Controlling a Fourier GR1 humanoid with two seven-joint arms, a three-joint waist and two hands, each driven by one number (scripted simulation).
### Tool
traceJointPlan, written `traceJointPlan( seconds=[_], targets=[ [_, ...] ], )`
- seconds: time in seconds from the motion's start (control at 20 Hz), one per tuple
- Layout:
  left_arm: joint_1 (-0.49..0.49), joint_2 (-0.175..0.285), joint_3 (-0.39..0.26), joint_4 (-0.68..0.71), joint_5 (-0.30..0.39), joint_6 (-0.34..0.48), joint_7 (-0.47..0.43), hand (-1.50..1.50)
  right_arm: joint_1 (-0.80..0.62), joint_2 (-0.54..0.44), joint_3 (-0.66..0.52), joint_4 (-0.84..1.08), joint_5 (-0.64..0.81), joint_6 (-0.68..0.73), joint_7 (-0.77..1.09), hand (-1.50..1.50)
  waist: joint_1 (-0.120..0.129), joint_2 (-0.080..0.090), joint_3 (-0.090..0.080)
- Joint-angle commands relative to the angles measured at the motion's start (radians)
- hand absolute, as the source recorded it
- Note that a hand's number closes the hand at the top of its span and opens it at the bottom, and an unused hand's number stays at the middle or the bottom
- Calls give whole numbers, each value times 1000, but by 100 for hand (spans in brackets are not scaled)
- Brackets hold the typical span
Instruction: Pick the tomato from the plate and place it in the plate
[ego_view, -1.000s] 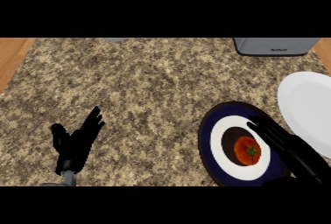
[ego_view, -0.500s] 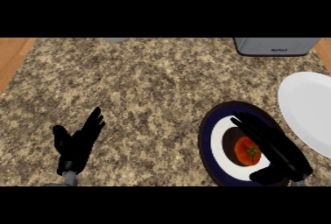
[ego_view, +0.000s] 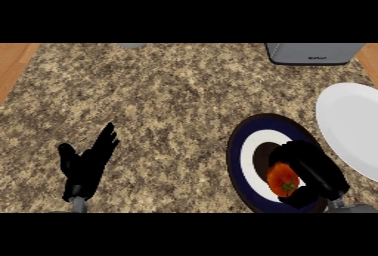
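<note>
The right robot hand curls its fingers round the tomato, which sits on the dark-rimmed plate, with the white plate just beside it, to the right.

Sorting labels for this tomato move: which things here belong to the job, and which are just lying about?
Part of the job:
tomato
dark blue plate under it
white plate beside it
right robot hand, curled round the tomato

Just lying about:
grey appliance at the far edge
left robot hand, resting open
</note>
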Motion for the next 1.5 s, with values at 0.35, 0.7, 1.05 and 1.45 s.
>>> traceJointPlan(
  seconds=[0.35,0.7,1.05,1.45],
  targets=[
    [-7,1,14,6,-6,-6,4,0,-111,190,-352,145,4,-132,546,150,-6,38,2],
    [-7,-3,-6,-2,-12,-16,4,0,-319,226,-556,140,148,-388,960,150,51,45,-4],
    [-55,-3,-32,-5,-18,-40,11,0,-527,218,-681,203,446,-595,1353,150,109,55,-2],
    [-99,-36,-49,17,-32,-11,49,0,-700,252,-796,329,816,-817,1658,150,101,49,4]
  ],
)
